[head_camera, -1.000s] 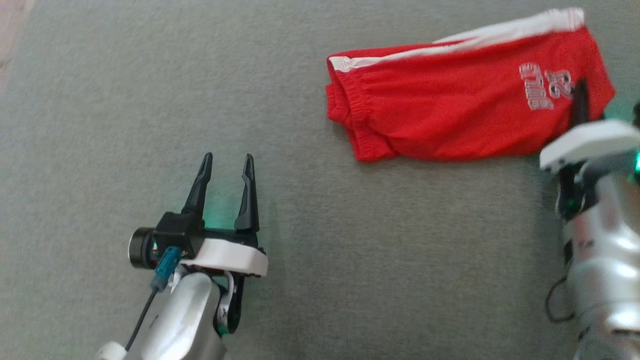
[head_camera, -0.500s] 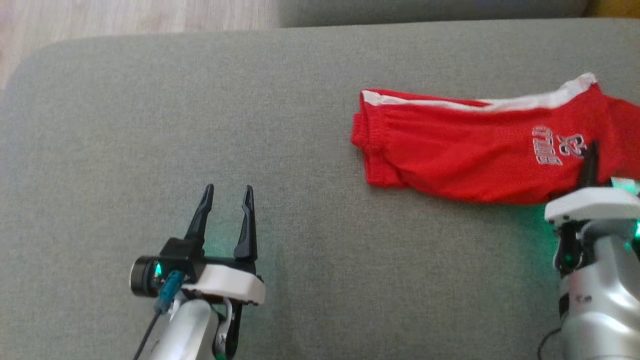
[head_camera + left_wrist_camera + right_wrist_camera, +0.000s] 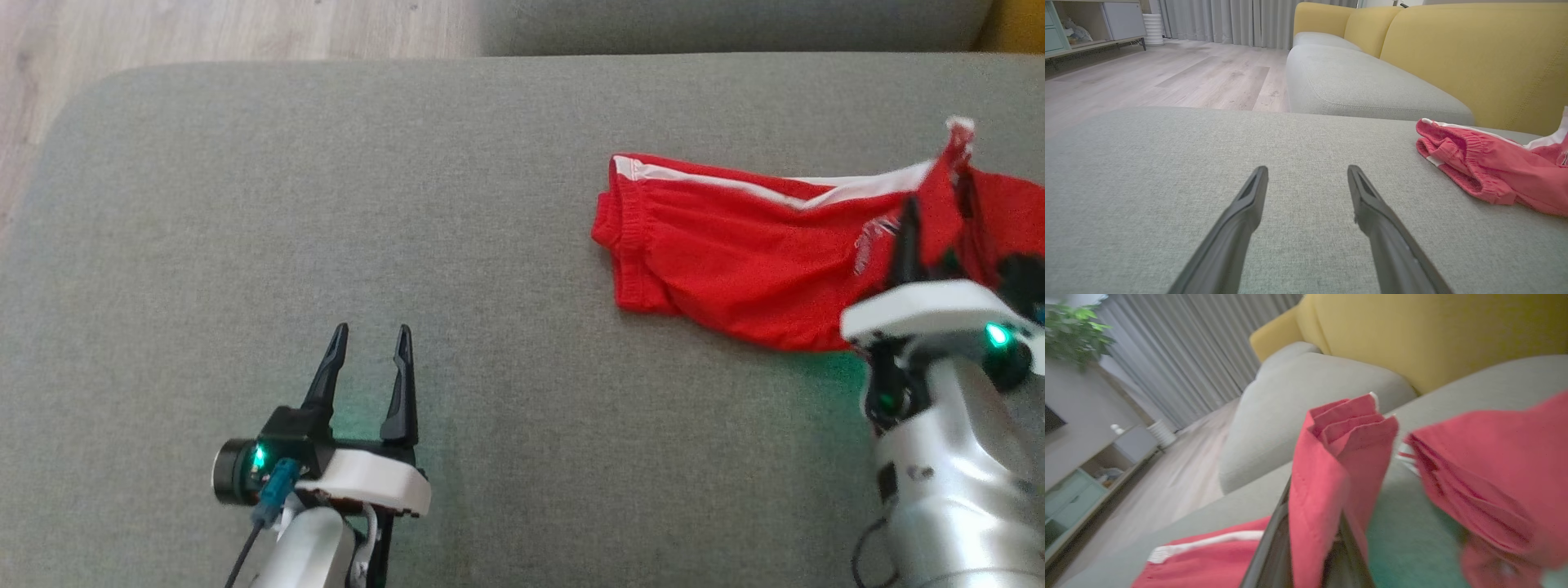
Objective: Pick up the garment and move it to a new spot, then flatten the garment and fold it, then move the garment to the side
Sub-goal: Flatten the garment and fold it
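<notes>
jaws: spread wide | garment (image 3: pixel 1494 179) (red, bunched): right, on cushion (image 3: pixel 1167 163)

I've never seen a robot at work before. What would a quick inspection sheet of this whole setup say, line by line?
Surface: grey seat cushion, smooth and bare apart from two red garments.
Job's things: red shorts with a white stripe; the waistband end lies on the cushion, the other end is pinched up.
Clutter: another folded red garment, right of the shorts.
Grippers: right gripper shut on a fold of the shorts; left gripper open over bare cushion, apart from the shorts.
Cables: dark cable with a teal plug at the left wrist, clear of the shorts.
Surroundings: wooden floor, yellow backrest, grey curtains, shelf unit, plant.
</notes>
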Robot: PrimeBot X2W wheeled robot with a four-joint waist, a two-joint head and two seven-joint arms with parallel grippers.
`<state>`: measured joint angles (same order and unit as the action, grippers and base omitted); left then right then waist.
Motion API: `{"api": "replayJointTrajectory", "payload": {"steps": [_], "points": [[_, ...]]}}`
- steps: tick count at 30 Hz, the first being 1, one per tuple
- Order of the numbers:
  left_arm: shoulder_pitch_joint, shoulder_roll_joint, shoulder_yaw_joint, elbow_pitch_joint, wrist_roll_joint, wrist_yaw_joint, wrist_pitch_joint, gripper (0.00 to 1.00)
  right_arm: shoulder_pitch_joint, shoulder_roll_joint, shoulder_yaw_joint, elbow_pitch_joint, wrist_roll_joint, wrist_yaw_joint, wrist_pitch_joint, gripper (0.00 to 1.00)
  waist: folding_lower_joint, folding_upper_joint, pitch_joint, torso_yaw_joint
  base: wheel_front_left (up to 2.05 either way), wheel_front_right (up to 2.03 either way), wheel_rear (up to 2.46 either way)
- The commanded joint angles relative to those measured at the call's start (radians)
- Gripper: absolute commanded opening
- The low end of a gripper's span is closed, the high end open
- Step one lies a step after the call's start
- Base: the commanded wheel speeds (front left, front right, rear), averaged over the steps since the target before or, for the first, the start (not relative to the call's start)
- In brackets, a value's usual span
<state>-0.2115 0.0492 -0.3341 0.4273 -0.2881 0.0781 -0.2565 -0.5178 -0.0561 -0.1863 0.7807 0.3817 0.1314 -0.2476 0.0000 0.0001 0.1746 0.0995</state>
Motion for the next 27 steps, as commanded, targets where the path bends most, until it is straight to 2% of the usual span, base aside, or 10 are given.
{"api": "replayJointTrajectory", "payload": {"steps": [1,8,13,20,27], "points": [[-0.011,0.005,0.036,-0.022,0.005,-0.002,-0.005,1.00,-0.059,0.006,0.061,-0.044,0.022,-0.001,-0.010,0.00,0.0000,-0.0001,-0.006,0.004,0.00,0.00,0.00],[-0.004,0.005,0.030,-0.010,0.007,-0.005,-0.005,1.00,-0.080,0.006,0.312,-0.070,0.158,-0.001,-0.012,0.00,0.0000,-0.0001,-0.039,0.020,0.00,0.00,0.00],[-0.004,0.006,0.023,-0.005,0.013,-0.007,-0.005,1.00,-0.087,0.006,0.454,-0.054,0.215,-0.001,-0.013,0.00,0.0000,-0.0001,-0.055,0.045,0.00,0.00,0.00],[-0.002,0.006,0.015,-0.001,0.013,-0.009,-0.005,1.00,-0.100,0.006,0.571,-0.016,0.247,-0.001,-0.014,0.00,0.0000,-0.0001,-0.058,0.084,0.00,0.00,0.00],[0.003,0.006,0.014,-0.001,0.010,-0.006,-0.005,1.00,-0.106,0.006,0.642,0.061,0.254,-0.001,-0.014,0.00,0.0000,-0.0001,-0.057,0.105,0.00,0.00,0.00]]}}
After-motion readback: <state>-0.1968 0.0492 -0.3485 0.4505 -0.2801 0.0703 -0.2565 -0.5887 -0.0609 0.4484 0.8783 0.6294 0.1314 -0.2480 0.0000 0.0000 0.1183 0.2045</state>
